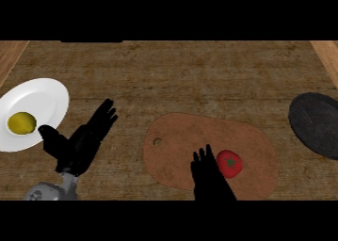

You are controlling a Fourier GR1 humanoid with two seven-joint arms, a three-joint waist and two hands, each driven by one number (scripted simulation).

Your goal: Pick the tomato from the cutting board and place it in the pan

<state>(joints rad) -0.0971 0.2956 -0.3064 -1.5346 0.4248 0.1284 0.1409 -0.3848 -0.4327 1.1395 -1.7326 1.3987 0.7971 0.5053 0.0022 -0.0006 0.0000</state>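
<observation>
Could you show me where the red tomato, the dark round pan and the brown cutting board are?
red tomato [230,163], head view, on its green-topped middle.
dark round pan [318,124], head view, on its bare inner surface.
brown cutting board [192,136], head view, on its bare upper part.

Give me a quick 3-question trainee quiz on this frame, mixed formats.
1. True or false: the tomato already lies in the pan.
2. Which robot hand is beside the tomato? A) left robot hand B) right robot hand
3. Fill in: the yellow item sits on the white ____.

Key:
1. False; it is on the cutting board.
2. B; its fingers look straight, just left of the tomato.
3. plate.
</observation>
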